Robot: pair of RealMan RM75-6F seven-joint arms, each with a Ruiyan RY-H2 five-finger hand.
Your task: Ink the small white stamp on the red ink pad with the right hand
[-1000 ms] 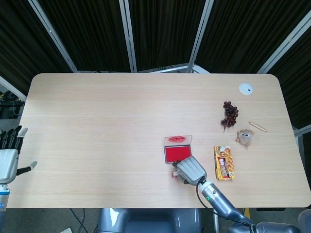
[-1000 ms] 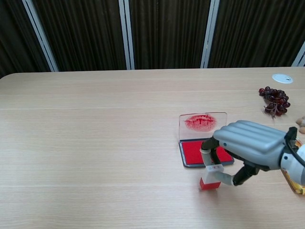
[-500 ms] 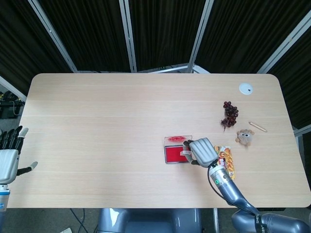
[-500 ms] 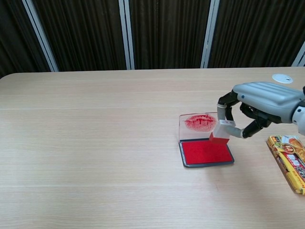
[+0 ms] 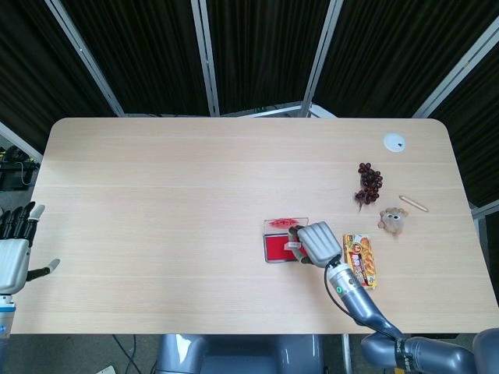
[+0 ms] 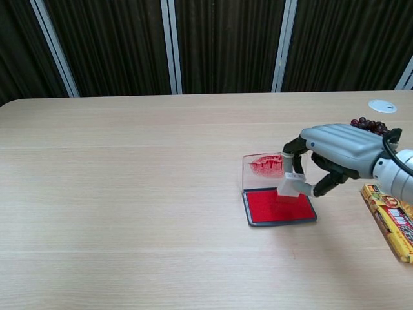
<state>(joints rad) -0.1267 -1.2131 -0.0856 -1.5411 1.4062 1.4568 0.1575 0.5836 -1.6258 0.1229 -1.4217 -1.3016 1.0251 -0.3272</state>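
The red ink pad lies open on the table, its clear lid smeared red and standing up behind it. My right hand pinches the small white stamp, whose red base hovers above the pad's upper right part. From the head view the pad shows partly under the right hand, and the stamp is mostly hidden there. My left hand hangs off the table's left edge, fingers apart and holding nothing.
A yellow snack bar lies just right of the pad. Dark grapes, a small plush toy and a thin stick sit further right. A white round cap is near the far right corner.
My right hand lifted the stamp from the table in front of the pad, carried it over the pad, then lowered it left toward the red surface. The left hand stayed still.
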